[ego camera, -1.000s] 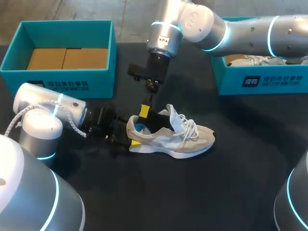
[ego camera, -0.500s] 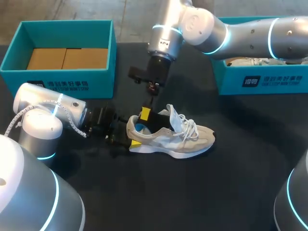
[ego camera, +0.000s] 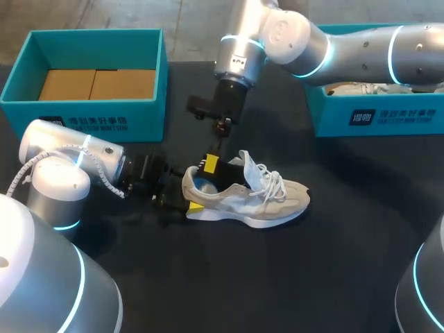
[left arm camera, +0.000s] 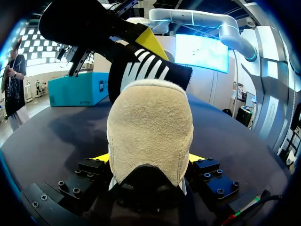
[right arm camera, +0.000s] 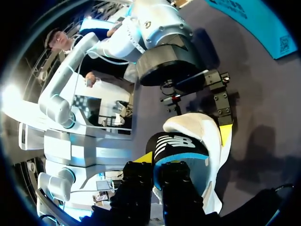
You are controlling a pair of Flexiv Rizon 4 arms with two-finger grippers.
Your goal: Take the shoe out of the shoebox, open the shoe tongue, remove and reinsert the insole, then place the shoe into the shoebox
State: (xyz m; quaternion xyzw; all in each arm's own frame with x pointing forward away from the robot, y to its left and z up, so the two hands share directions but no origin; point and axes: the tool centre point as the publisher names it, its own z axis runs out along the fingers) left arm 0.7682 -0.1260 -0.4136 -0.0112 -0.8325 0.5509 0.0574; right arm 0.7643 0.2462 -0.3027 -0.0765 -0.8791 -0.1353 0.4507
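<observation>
A beige and white sneaker (ego camera: 272, 198) lies on its sole on the black table, toe to the right. My left gripper (ego camera: 189, 200) comes in low from the left, its yellow tips on either side of the heel (left arm camera: 150, 122), holding it. My right gripper (ego camera: 210, 164) hangs over the shoe's opening, shut on the raised heel end of the black insole (ego camera: 225, 175). That insole (right arm camera: 176, 143), striped white with a blue edge, sticks up out of the shoe (right arm camera: 200, 125) between the right gripper's (right arm camera: 156, 172) fingers. From the left gripper (left arm camera: 148, 160) the insole (left arm camera: 150, 70) rises behind the heel.
A teal shoebox (ego camera: 90, 114) with a cardboard liner stands at the back left. A second teal box (ego camera: 374, 114) at the back right holds another pale shoe (ego camera: 368, 87). The right arm crosses over it.
My right gripper's fingers have closed on the insole, and its wrist has shifted slightly to the right. The shoe and left gripper have stayed put.
</observation>
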